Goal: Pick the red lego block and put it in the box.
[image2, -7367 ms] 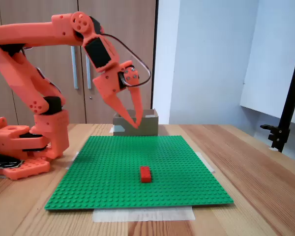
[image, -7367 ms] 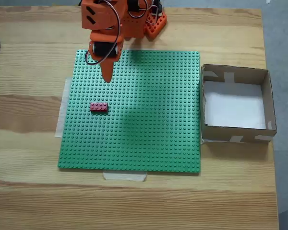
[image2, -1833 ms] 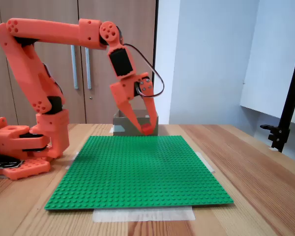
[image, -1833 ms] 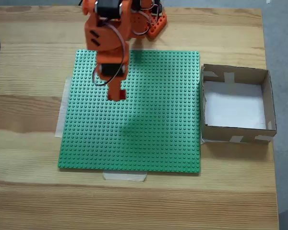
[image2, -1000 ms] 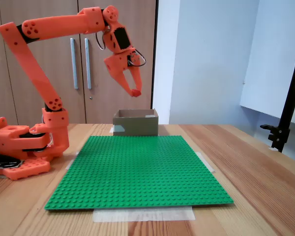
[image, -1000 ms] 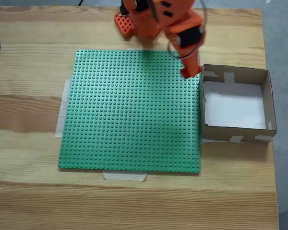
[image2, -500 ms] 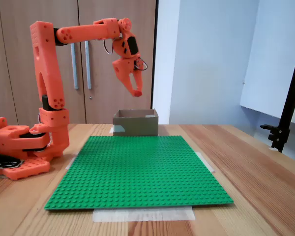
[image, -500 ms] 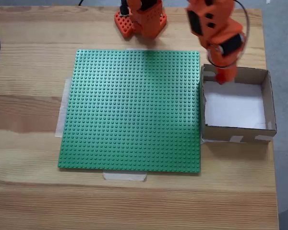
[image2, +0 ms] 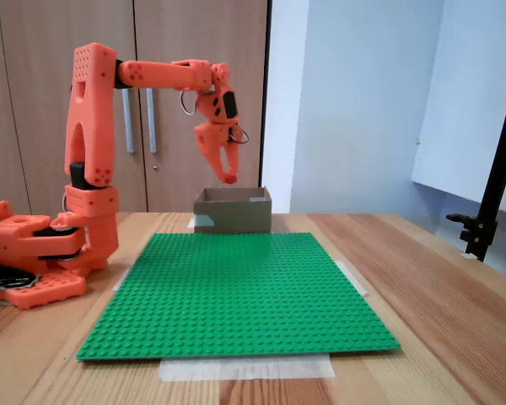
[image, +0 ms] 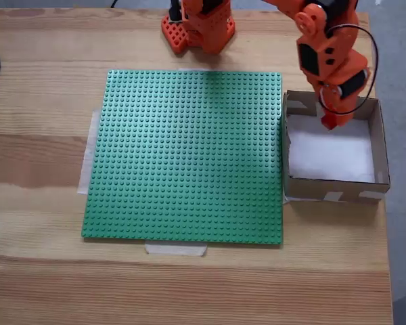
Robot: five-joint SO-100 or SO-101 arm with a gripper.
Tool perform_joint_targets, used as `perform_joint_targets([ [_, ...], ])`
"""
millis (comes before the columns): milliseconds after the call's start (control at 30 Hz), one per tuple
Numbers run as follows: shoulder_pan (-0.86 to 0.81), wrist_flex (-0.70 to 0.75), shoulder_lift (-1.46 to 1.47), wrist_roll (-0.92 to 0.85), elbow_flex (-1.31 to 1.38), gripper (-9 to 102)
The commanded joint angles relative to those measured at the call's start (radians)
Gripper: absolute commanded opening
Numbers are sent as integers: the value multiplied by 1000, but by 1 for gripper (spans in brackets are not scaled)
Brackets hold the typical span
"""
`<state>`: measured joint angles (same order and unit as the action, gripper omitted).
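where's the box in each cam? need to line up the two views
Fixed view from above: box at right, against the right edge of the green baseplate, gripper over its far part.
Fixed view from the front: box at centre, behind the baseplate's far edge, gripper just above it.
Shared landmark: the baseplate edge that the box adjoins.

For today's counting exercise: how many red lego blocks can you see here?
1: the red lego block is pinched in the gripper above the box.

Table (image: 40, 284): grained wood. Baseplate (image: 189, 156): studded green plastic. Box (image: 333, 189): matt brown cardboard. Arm (image2: 88, 110): orange plastic.
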<state>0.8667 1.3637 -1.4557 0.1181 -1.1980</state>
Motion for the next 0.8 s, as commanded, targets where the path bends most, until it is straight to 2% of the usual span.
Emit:
perform_joint_targets([
  [0, 8, -20, -3, 5, 49, -1],
  [333, 29, -67, 46, 11, 48, -1],
  [667, 28, -57, 46, 51, 46, -1],
  [767, 26, -37, 46, 101, 46, 7],
])
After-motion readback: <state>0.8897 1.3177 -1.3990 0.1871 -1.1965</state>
